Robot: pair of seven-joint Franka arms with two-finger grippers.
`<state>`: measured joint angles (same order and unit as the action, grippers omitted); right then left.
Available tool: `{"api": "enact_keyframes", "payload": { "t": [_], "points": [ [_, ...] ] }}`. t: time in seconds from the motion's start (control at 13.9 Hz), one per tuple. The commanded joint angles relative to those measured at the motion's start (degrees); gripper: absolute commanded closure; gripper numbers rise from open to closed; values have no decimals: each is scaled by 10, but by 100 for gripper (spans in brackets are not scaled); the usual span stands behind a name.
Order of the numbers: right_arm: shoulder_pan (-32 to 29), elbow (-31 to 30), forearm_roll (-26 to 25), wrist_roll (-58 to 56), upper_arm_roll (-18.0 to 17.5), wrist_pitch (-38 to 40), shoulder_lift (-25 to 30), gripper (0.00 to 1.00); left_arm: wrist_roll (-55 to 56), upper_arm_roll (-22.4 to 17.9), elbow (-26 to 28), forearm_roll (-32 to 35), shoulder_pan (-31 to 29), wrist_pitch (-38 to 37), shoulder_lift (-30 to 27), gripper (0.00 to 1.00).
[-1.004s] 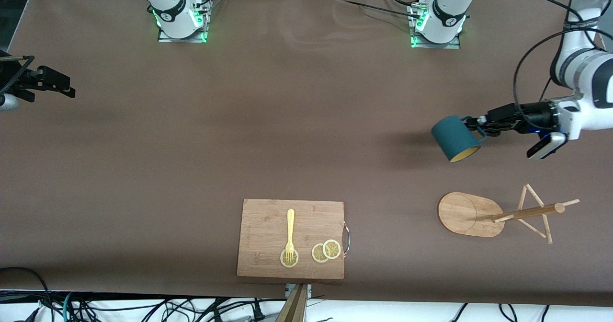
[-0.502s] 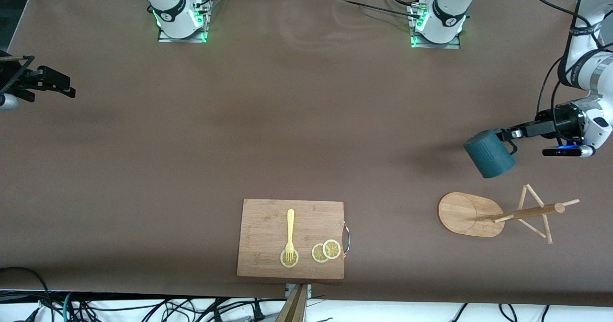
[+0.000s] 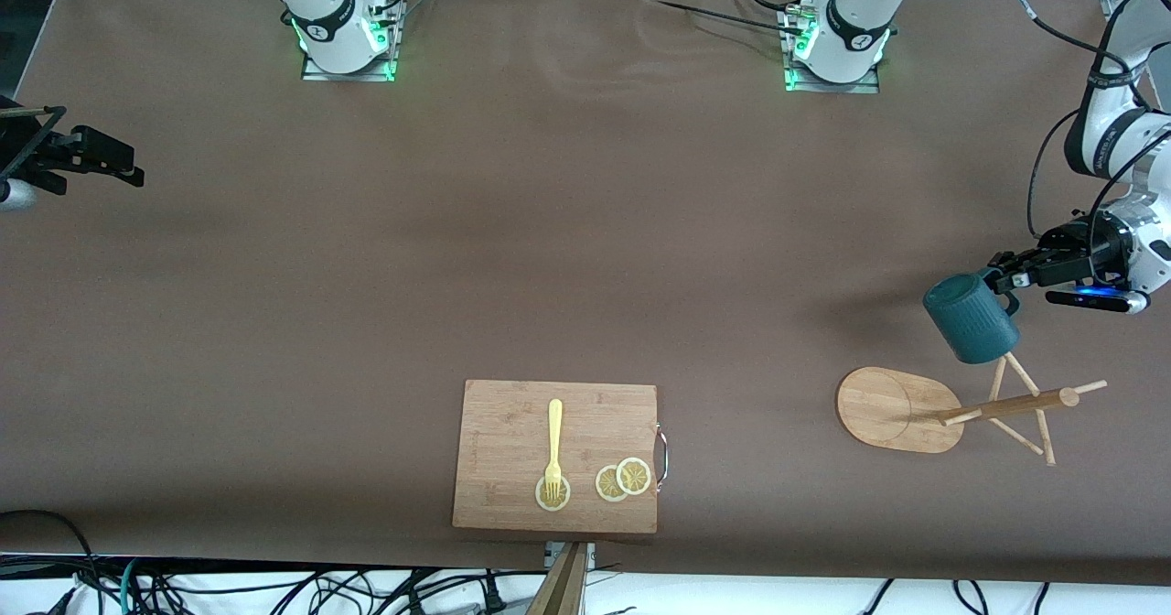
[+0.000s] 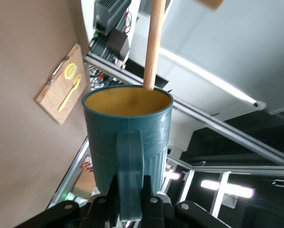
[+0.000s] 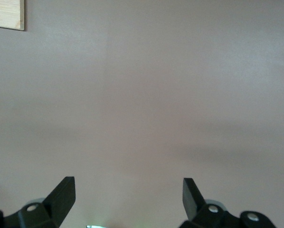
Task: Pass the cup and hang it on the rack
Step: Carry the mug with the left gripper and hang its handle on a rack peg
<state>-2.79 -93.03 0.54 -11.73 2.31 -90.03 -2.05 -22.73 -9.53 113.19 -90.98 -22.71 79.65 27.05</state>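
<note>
While the brown table (image 3: 512,258) lies bare across its middle, its things sit along the edge nearest the front camera. A cutting board (image 3: 512,423) lies close to that edge, carrying a fork (image 3: 553,446) and lemon slices (image 3: 623,479). Toward the left arm's end stands the rack (image 3: 901,409), oval base flat, pegs spread at its top. The left gripper (image 3: 999,281) hangs over the table just by the rack's pegs, jaws clamped on the handle of the cup (image 3: 972,319); from the left wrist, a peg (image 4: 154,45) shows at the cup's (image 4: 127,137) rim. The right gripper (image 3: 123,165) waits over the right arm's end, jaws spread wide (image 5: 127,194) above bare table.
</note>
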Motion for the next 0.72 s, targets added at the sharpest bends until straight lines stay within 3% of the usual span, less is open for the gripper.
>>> {"api": "enact_keyframes", "payload": {
  "t": [0.0, 0.5, 0.65],
  "points": [
    [-6, 3, 10, 0, -5, 8, 5, 0, 11, 5, -56, -31, -3, -13, 34, 100],
    [-6, 3, 10, 1, -5, 8, 5, 0, 9, 5, -84, -45, -23, -33, 82, 100],
    [-6, 2, 10, 0, -5, 8, 5, 0, 8, 5, -84, -56, -24, -34, 93, 96]
  ]
}}
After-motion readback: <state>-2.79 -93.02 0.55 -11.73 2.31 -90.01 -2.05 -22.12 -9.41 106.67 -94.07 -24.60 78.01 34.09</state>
